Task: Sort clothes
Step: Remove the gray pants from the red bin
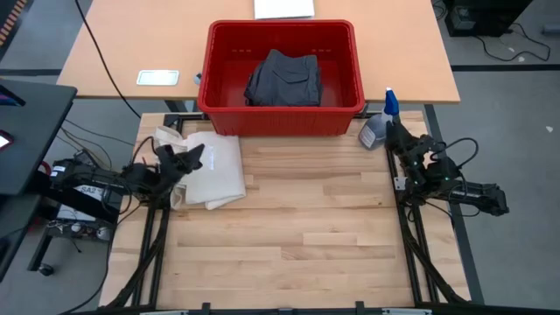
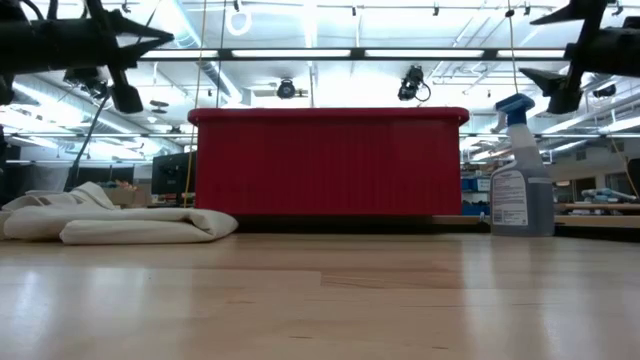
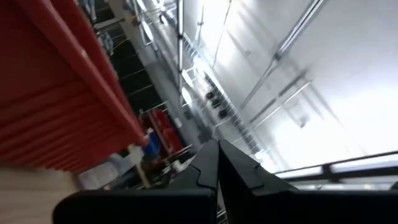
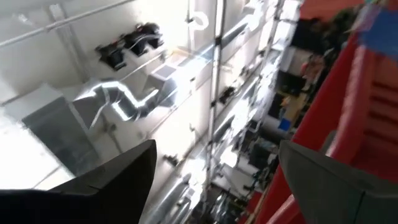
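The dark charcoal-grey shorts (image 1: 284,79) lie crumpled on the floor of the red bin (image 1: 280,26) at the table's far edge. No black or plaid piece shows in any view. My left gripper (image 1: 194,157) hangs raised above the cream tote bag (image 1: 219,171) on the table's left side. Its fingers meet at their tips in the left wrist view (image 3: 217,155), so it is shut and holds nothing. My right gripper (image 1: 391,131) is raised at the table's right edge beside the spray bottle (image 1: 378,129). It is open (image 4: 214,168) and empty.
The tote bag (image 2: 120,222) lies flat and folded on the wooden table top. The red bin (image 2: 330,160) stands across the far middle of the table. The spray bottle (image 2: 520,180) stands upright to the right of the bin. A white sheet (image 1: 157,77) lies on the farther desk.
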### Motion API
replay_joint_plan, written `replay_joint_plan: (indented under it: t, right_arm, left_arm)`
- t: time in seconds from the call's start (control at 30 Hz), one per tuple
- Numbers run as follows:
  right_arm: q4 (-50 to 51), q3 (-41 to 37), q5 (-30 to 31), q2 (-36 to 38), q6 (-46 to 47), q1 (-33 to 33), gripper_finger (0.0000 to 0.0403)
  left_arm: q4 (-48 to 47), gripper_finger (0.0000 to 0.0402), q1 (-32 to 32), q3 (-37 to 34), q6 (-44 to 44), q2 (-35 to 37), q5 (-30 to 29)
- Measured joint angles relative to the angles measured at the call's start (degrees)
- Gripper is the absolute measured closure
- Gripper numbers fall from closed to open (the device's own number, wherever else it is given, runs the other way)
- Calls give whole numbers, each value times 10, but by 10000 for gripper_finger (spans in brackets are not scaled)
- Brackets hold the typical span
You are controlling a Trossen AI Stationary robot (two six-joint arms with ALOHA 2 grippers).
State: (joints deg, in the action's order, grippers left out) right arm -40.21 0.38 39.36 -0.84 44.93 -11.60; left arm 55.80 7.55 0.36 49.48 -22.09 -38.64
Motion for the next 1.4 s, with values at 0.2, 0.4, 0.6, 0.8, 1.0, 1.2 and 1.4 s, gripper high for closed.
replay_joint_plan:
  t: [0.2,0.4,0.6,0.8,1.0,1.2,1.4]
  right_arm:
    - [0,0,21,0,19,0,56]
    - [4,0,58,-15,50,0,56]
    - [5,15,48,-75,115,0,56]
    - [4,77,41,-182,115,0,56]
    - [4,152,40,-293,84,0,56]
    - [5,220,29,-389,40,0,56]
    - [4,280,29,-466,-7,-6,56]
  left_arm:
    - [82,388,0,0,-83,0,-3]
    - [94,388,-4,0,-100,0,-3]
    - [35,388,-29,22,-84,-1,2]
    - [-212,388,-64,101,-48,-1,81]
    - [-470,388,-111,199,-60,0,137]
    - [-556,388,-143,230,-121,0,138]
    - [-556,388,-143,231,-141,0,138]
